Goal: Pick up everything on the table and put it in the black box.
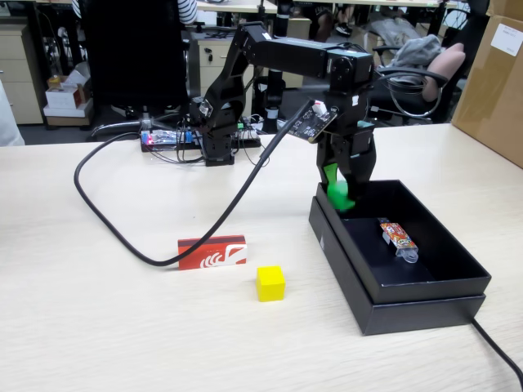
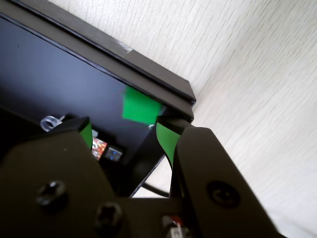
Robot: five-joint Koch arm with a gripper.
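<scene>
My gripper (image 1: 346, 181) (image 2: 126, 130) hangs open over the far left corner of the black box (image 1: 425, 287) (image 2: 124, 59). The green cube (image 1: 340, 197) (image 2: 141, 105) is free of the green-padded fingers (image 2: 167, 140), just below them inside that corner of the box. On the table (image 1: 122, 327), left of the box in the fixed view, lie the yellow cube (image 1: 270, 282) and the red-orange packet (image 1: 212, 252).
An orange-patterned candy wrapper (image 1: 398, 237) (image 2: 99, 147) lies inside the box. A black cable (image 1: 106, 220) loops across the table from the arm's wrist. The arm's base and a circuit board (image 1: 167, 139) stand at the back. A tan carton (image 1: 490, 82) stands far right.
</scene>
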